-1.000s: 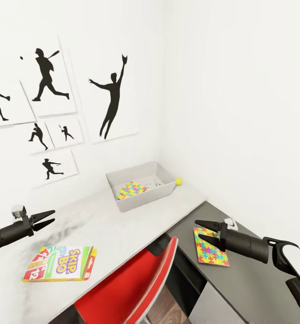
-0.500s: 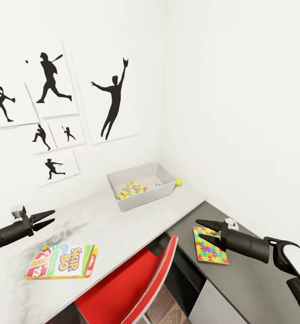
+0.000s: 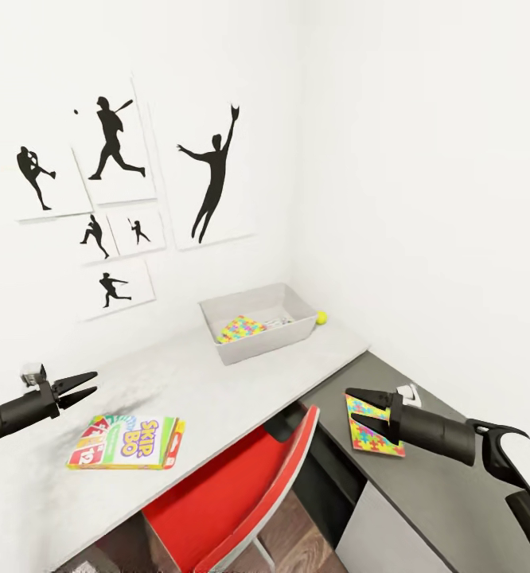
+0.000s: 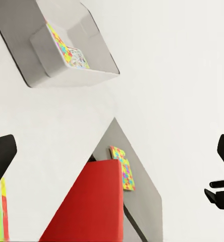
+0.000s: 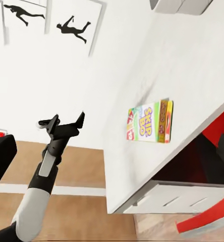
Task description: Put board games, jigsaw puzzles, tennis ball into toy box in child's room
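The light-grey toy box [image 3: 266, 344] stands at the back of the table [image 3: 217, 390] near the corner, holding one jigsaw puzzle [image 3: 239, 327] and a printed item beside it. The tennis ball [image 3: 321, 317] lies just right of the box. A Skip-Bo board game [image 3: 130, 442] lies flat near the table's front left. Another jigsaw puzzle [image 3: 367, 435] lies on the lower dark-grey section, just under my right gripper [image 3: 352, 404], which is open and empty. My left gripper [image 3: 94, 381] hovers open above and left of the board game [image 5: 150, 121]. The bed is out of view.
A red swivel chair [image 3: 241, 493] is tucked under the table where the two sections meet. White walls close the corner behind the toy box [image 4: 66, 65], with baseball silhouette pictures [image 3: 213, 179]. White drawers [image 5: 182, 199] sit under the table; wood floor lies below.
The whole picture has slid to the right, so the camera has moved. Both arms keep the same pose in view and both grippers stay open. No toy has been moved.
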{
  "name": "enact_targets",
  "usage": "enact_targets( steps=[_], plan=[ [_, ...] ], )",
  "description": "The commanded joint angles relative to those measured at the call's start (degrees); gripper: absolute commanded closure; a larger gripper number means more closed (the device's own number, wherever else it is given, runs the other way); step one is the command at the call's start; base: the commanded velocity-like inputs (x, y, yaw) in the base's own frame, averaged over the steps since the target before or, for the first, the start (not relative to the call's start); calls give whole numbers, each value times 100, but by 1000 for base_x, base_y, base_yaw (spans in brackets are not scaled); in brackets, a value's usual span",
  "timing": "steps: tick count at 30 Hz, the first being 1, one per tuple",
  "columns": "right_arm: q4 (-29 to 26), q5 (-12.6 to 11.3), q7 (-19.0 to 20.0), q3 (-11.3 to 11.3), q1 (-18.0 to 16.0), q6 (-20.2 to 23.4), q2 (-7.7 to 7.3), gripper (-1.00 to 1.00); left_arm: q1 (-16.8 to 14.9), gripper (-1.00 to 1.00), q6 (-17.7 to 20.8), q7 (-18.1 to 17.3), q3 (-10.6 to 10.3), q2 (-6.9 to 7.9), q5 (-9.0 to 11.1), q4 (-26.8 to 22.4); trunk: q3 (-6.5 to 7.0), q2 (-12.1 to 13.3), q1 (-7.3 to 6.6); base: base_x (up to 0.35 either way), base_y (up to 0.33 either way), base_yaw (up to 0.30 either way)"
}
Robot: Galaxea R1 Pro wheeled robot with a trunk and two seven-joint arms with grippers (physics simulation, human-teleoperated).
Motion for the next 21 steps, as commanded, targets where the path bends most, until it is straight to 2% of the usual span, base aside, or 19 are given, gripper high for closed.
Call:
enact_targets(
  steps=[1,8,16,21],
  plan=[
    [-2,-11,-10,3,-5,9,-4,-100,-6,-100,52,-10,0,-1,12,1,-12,-11,3,-16,0,252],
    [-2,-7,-13,3,-2,9,-2,-100,-6,-100,52,-9,-2,-4,12,3,-12,-11,3,-27,0,273],
    [-2,-5,-12,3,-1,9,-2,-100,-6,-100,52,-5,-2,-4,12,2,-11,-11,3,-214,0,281],
    [-7,-5,-6,3,2,9,4,-100,-6,-100,52,-3,-2,-4,12,1,4,-11,3,-77,0,271]
  ],
)
